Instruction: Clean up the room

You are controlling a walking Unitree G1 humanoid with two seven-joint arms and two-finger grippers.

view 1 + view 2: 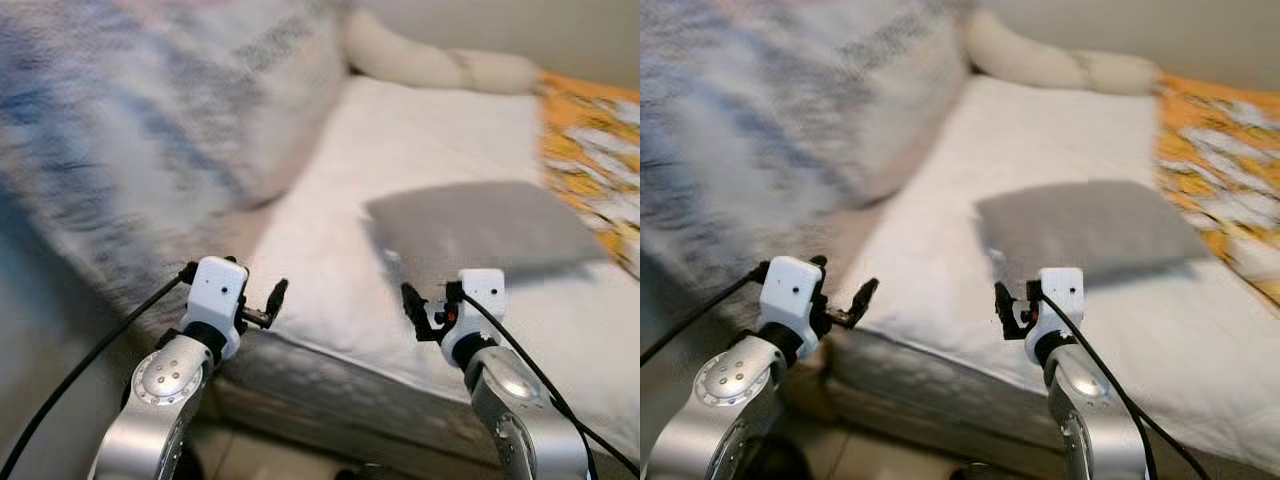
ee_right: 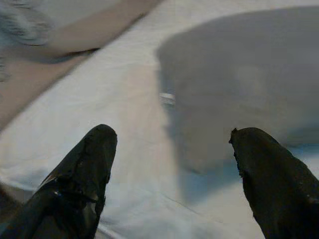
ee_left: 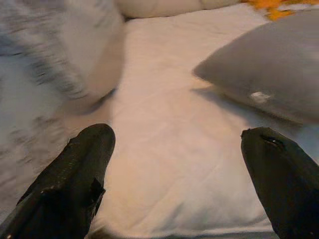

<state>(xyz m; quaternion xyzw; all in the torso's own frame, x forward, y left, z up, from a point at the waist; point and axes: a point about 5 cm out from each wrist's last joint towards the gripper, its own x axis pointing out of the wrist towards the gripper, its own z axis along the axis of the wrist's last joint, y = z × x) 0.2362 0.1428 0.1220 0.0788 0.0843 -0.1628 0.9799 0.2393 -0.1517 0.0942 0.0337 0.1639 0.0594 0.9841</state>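
Both hands are open and empty at the bed (image 1: 330, 300) edge. The grey pillow (image 1: 480, 225) lies just ahead of the right hand (image 1: 425, 310), well across from the left hand (image 1: 262, 305). Best to reach forward and pinch its near corner firmly.

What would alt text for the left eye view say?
A grey pillow lies on a white mattress, with the robot's left pincer and right pincer open and empty at its near edge. A patterned cushion stands at left.
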